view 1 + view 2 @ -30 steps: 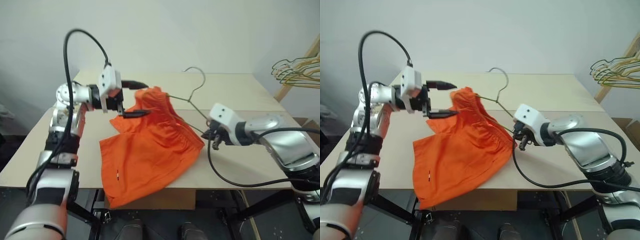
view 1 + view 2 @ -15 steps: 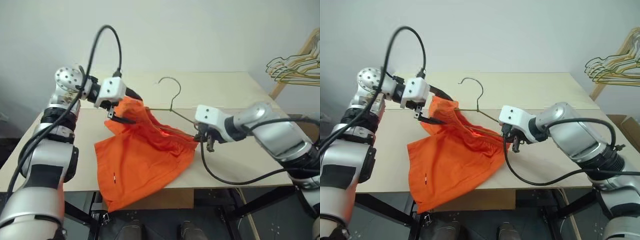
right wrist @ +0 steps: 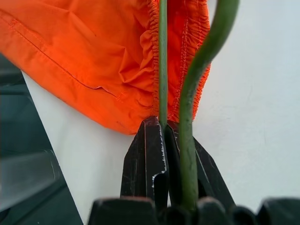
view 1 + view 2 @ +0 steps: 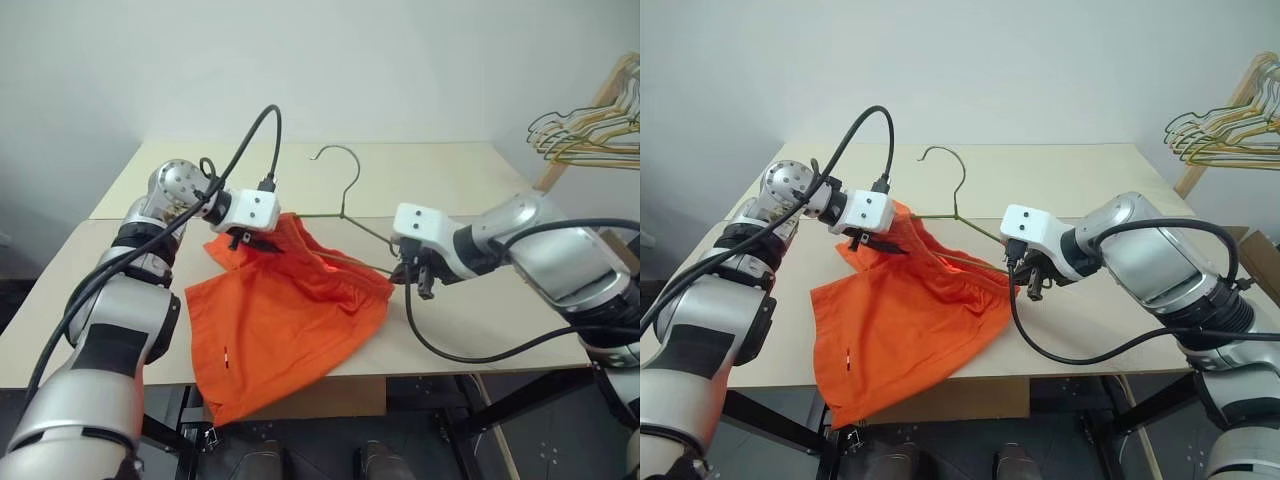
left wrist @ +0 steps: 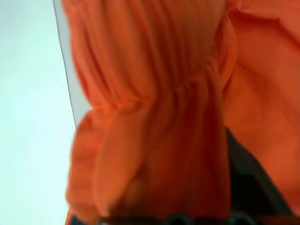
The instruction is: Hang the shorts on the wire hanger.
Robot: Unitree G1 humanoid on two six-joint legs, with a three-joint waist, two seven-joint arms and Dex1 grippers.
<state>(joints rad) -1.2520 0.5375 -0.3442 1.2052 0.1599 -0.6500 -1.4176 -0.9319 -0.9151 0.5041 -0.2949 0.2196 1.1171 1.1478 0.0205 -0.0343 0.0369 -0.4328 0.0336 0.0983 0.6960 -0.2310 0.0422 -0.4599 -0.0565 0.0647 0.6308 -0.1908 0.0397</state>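
On the near half of the table (image 4: 470,330) lie one pair of orange shorts (image 4: 285,320), their waistband raised at the far edge. One wire hanger (image 4: 345,205) runs left to right through it. Right gripper (image 3: 166,140), fingers clamped on the hanger's right corner. Left gripper (image 4: 250,240) at the waistband's left end, closer; grip cannot be told.

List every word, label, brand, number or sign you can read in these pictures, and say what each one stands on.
None: no readable text in any view.
The shorts: plain orange fabric; one tiny white mark near the lower edge, too small to read.
The wire hanger: bare wire, unmarked.
The white housings behind the left gripper and right gripper: no lettering visible.
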